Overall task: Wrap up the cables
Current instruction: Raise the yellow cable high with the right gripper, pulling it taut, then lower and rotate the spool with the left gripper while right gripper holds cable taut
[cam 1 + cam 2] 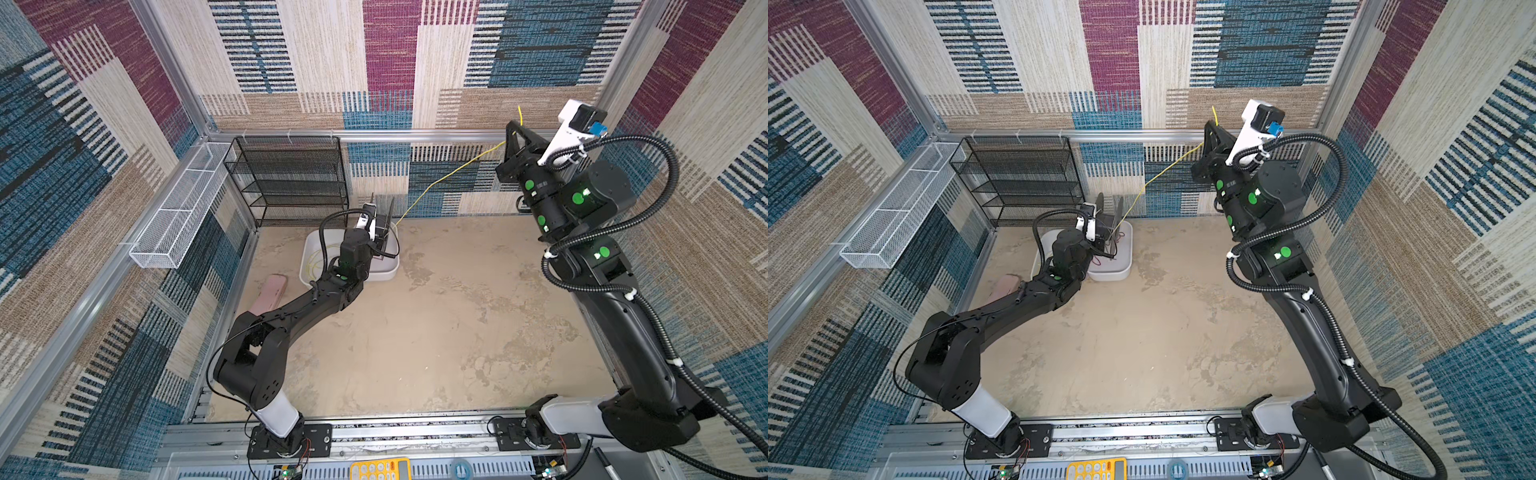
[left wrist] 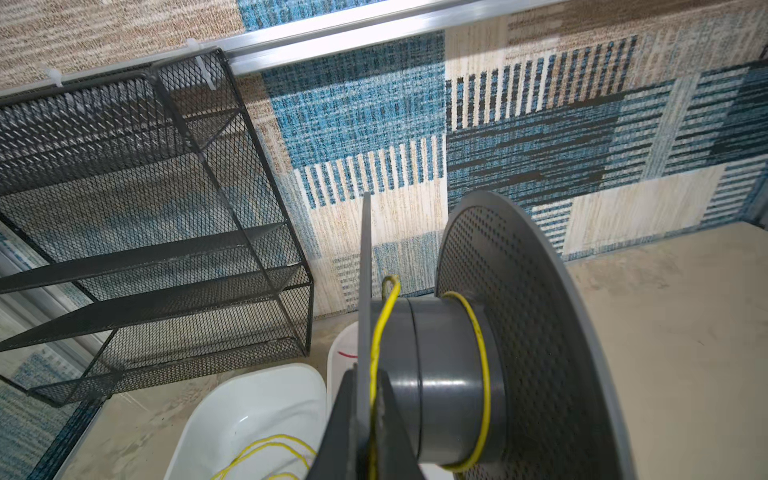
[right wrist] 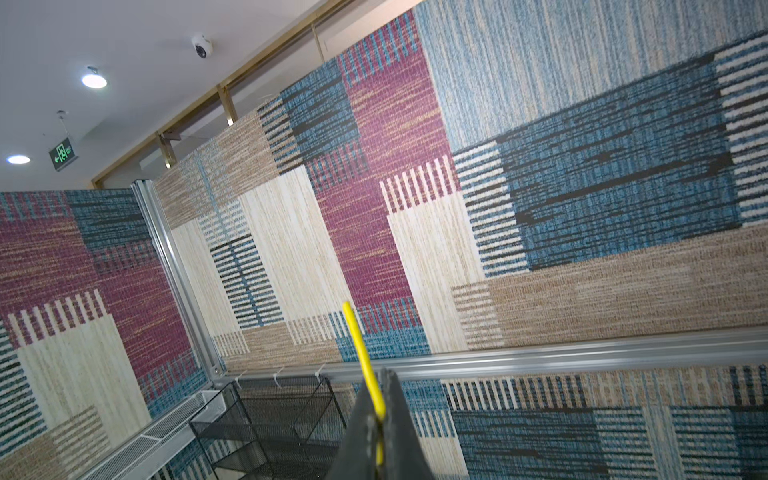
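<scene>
A thin yellow cable stretches taut through the air between my two grippers. My left gripper is shut on the thin flange of a grey spool, held over the white tubs. The cable runs pinched beside that flange, and one turn lies on the hub. More yellow loops lie in the nearer tub. My right gripper is raised high at the back right. It is shut on the cable, whose short end sticks up past the fingers.
A black mesh shelf stands against the back wall left of the tubs. A white mesh basket hangs on the left rail. A pink object lies by the left arm. A thin red cord lies in the right tub.
</scene>
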Available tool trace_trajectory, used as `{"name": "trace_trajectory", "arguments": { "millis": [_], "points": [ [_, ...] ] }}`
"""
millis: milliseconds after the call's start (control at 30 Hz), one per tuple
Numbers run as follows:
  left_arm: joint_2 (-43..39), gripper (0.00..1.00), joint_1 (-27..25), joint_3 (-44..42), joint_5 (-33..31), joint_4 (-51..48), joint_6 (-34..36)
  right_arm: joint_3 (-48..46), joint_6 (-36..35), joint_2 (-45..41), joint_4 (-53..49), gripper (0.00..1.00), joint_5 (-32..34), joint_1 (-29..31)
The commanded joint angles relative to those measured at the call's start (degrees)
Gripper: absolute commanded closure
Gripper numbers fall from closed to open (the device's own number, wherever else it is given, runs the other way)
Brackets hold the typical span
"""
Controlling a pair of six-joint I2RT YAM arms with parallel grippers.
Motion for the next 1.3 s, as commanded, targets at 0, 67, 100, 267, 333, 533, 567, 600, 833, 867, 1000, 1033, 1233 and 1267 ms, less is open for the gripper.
{"name": "trace_trajectory", "arguments": {
  "millis": [0, 67, 100, 267, 333, 533, 567, 600, 833, 867, 1000, 1033, 1233, 1267],
  "points": [
    [-3.0, 1.00, 0.1, -2.4, 4.0, 1.5, 1.9, 5.6, 2.1, 4.1, 0.6, 1.00, -4.6, -4.4],
    [-5.6, 1.00, 0.0, -4.9, 6.0, 0.4, 2.3, 9.2, 3.9, 7.4, -0.4, 1.00, -7.1, -7.7],
    [-6.9, 1.00, -0.1, -6.3, 6.7, 0.0, 2.4, 10.7, 4.8, 8.8, -0.7, 1.00, -8.4, -9.4],
    [-16.3, 1.00, -2.0, -13.0, 11.2, -6.5, 6.7, 26.2, 12.7, 21.6, -4.3, 1.00, -19.0, -19.3],
    [-20.0, 1.00, -3.5, -15.0, 11.5, -10.1, 9.1, 36.2, 14.7, 28.7, -7.1, 1.00, -21.9, -21.3],
    [-33.6, 1.00, -7.5, -19.6, 13.3, -22.2, 8.7, 47.2, 20.7, 40.8, -8.9, 1.00, -25.2, -24.9],
    [-35.4, 1.00, -8.0, -19.6, 13.5, -25.0, 8.8, 44.2, 21.5, 40.5, -7.3, 1.00, -25.8, -25.1],
    [-37.2, 1.00, -8.5, -19.6, 13.4, -27.3, 8.9, 41.4, 21.9, 40.1, -5.7, 1.00, -26.1, -25.1],
    [-49.2, 1.00, -11.2, -18.0, 15.9, -41.4, 7.8, 29.1, 23.8, 40.4, -1.1, 1.00, -26.0, -25.2],
    [-51.1, 1.00, -11.3, -17.7, 16.3, -42.7, 7.4, 27.1, 24.0, 40.5, -0.2, 1.00, -25.9, -25.3],
    [-57.8, 1.00, -11.3, -15.8, 17.9, -48.0, 5.4, 18.6, 24.8, 39.4, 3.8, 1.00, -25.9, -25.3],
    [-59.4, 1.00, -11.3, -15.3, 18.3, -49.3, 5.1, 15.4, 25.5, 38.4, 5.7, 1.00, -25.8, -25.3],
    [-64.3, 1.00, -11.2, -10.7, 20.4, -54.6, 0.1, 2.2, 33.8, 35.8, 15.2, 1.00, -25.2, -26.0],
    [-64.8, 1.00, -11.3, -10.4, 20.8, -54.8, -0.5, 0.0, 36.8, 35.6, 17.6, 1.00, -25.9, -26.5]
  ]
}}
